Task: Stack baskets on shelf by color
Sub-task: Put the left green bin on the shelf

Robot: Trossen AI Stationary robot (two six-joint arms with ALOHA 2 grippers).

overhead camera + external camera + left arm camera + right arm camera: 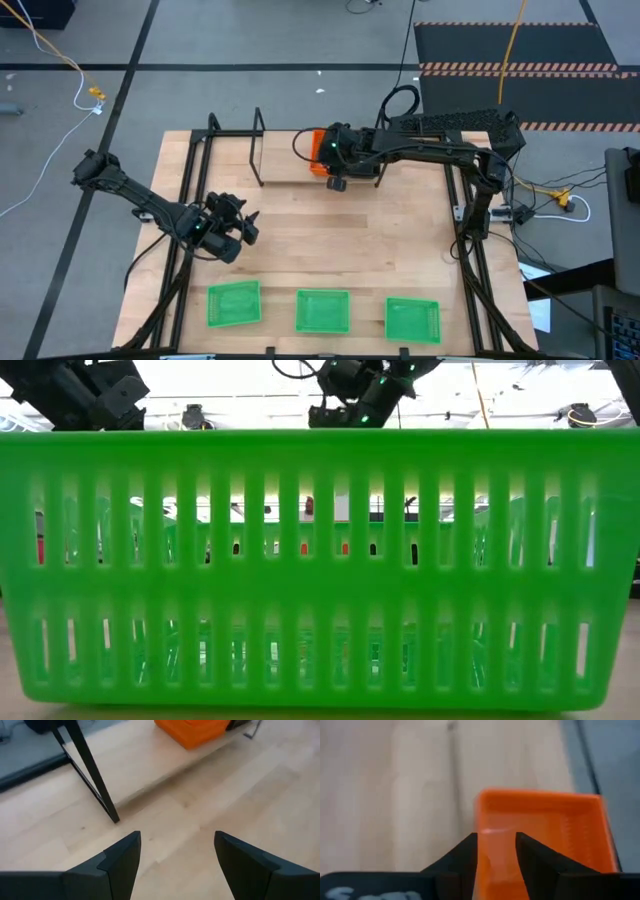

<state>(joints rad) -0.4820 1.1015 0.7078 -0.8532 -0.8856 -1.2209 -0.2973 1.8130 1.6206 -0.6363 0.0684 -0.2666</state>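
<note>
The right end effector [338,172] sat at the tabletop's [400,250] twelve o'clock edge, its fingers parted over the near wall of an orange basket [318,152] resting on the shelf [258,148]. The left end effector [243,228] hovered released at about nine o'clock. Three green baskets [323,310] lay in a row at six o'clock, the left arm judged nearer them.

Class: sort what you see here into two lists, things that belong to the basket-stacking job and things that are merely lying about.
Part of the job:
- orange basket, right gripper part open over its wall
- three green baskets
- shelf
- left gripper, open

Lying about:
- yellow cable on the floor
- striped floor mat
</note>
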